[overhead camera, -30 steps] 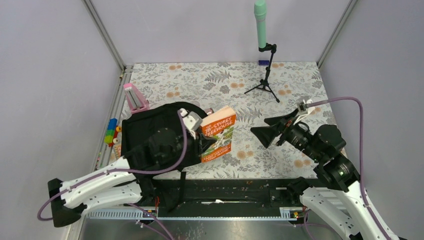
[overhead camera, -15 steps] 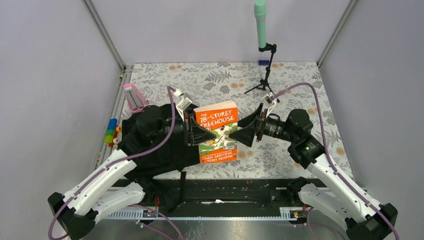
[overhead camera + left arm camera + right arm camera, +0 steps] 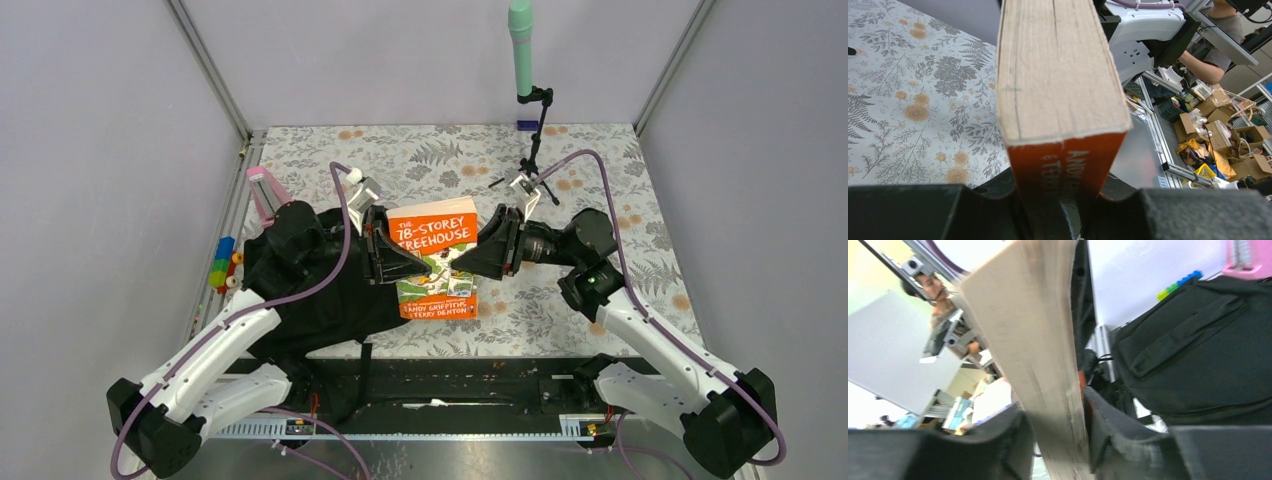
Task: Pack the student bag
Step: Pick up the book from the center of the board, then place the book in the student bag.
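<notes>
An orange paperback book hangs above the floral table with its cover facing up. My left gripper is shut on its spine side, and the spine sits wedged between the black fingers. My right gripper comes in from the right and is closing on the page edge, with a finger beside each cover. The student bag, a black fabric backpack, lies on the table under the left arm. In the right wrist view the student bag shows beyond the book.
A mint-green cylinder on a small black tripod stands at the back of the table. A pink object and coloured blocks lie along the left edge. A black rail runs along the near edge.
The left arm lifted the book and turned its cover upward. The right gripper swung in from the right with jaws wide and is closing on the book's page edge.
</notes>
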Robot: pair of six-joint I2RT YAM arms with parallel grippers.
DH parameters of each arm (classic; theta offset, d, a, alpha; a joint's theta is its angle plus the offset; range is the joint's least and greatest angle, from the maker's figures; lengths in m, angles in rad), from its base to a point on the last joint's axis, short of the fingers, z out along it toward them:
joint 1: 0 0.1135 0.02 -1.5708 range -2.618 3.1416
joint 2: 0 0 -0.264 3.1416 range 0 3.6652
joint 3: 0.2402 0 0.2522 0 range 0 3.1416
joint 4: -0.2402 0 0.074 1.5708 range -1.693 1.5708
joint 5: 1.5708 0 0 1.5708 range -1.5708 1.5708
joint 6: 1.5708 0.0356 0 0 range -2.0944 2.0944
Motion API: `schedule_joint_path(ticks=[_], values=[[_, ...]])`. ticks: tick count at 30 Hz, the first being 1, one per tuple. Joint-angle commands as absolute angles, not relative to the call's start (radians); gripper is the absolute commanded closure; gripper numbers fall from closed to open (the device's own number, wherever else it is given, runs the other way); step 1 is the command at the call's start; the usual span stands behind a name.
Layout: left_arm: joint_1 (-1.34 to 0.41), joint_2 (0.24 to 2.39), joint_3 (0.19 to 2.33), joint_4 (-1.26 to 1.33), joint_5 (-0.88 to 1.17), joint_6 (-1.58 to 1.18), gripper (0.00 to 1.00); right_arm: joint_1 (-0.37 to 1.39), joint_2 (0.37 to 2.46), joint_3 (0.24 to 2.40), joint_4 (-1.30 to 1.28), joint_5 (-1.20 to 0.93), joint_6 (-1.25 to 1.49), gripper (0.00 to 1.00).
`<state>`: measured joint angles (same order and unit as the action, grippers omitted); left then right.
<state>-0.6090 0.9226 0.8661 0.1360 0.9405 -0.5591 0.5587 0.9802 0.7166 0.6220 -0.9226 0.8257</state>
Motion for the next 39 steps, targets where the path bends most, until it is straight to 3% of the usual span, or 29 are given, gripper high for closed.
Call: schedule_joint_path(ticks=[1,3,4,6,7,8,11,19,31,39], values=[[-0.606,0.904,0.861,0.259,0.95,-0.524,1.0,0.558,0.944,0.71,0.673,-0.938,0.874,0.73],[-0.606,0.907,0.873,0.202,0.91,-0.492,0.96,0.558,0.911,0.721,0.55,-0.867,0.819,0.98],[-0.605,0.907,0.886,0.154,0.882,-0.458,0.81,0.558,0.889,0.737,0.426,-0.813,0.752,1.0],[-0.604,0.903,0.912,0.036,0.792,-0.377,0.4,0.557,0.826,0.762,0.232,-0.65,0.652,1.0],[-0.604,0.899,0.92,-0.021,0.721,-0.344,0.26,0.557,0.797,0.772,0.138,-0.551,0.612,1.0],[-0.604,0.896,0.926,-0.09,0.643,-0.303,0.17,0.557,0.772,0.78,0.055,-0.437,0.587,1.0],[-0.604,0.906,0.948,-0.238,0.382,-0.258,0.07,0.552,0.73,0.806,-0.114,-0.178,0.54,1.0],[-0.653,1.036,0.953,-0.427,0.117,-0.226,0.03,0.546,0.721,0.826,-0.31,0.16,0.529,1.0],[-0.881,1.323,1.089,-0.606,-0.291,-0.184,0.02,0.546,0.669,0.751,-0.324,0.167,0.568,1.0],[-0.902,1.365,1.1,-0.637,-0.392,-0.17,0.29,0.546,0.668,0.744,-0.323,0.156,0.561,1.0]])
